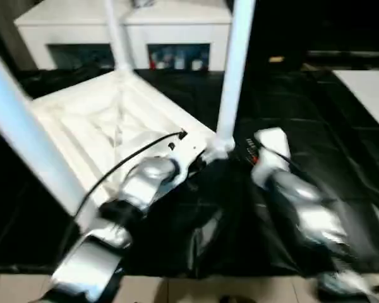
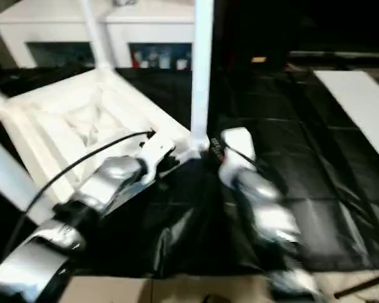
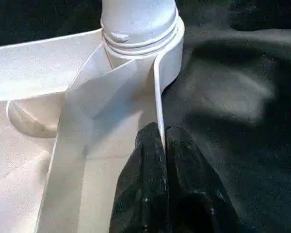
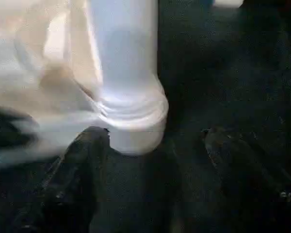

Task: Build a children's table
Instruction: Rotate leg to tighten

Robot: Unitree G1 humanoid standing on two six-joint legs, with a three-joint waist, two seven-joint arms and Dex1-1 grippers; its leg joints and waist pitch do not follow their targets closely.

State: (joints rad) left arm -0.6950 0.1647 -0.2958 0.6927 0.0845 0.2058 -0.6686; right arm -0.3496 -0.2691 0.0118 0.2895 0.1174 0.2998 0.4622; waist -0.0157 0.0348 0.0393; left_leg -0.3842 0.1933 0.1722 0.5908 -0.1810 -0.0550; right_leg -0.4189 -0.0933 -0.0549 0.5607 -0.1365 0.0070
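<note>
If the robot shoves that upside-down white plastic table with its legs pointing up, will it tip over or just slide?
Probably slide: the upside-down white plastic table rests flat on its broad top, a stable base. It looks light, being thin-ribbed plastic, so the left gripper, pinching its rim, could likely drag it. The crinkled black sheet beneath may bunch up. A push high on a tall white leg might tilt it.

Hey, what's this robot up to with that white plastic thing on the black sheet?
It is putting together a children's table, which lies upside down with legs pointing up. The left claw is pinched shut on the table's rim, right beside the near corner leg standing in its socket. The right claw is open at that leg's base, not gripping it.
</note>
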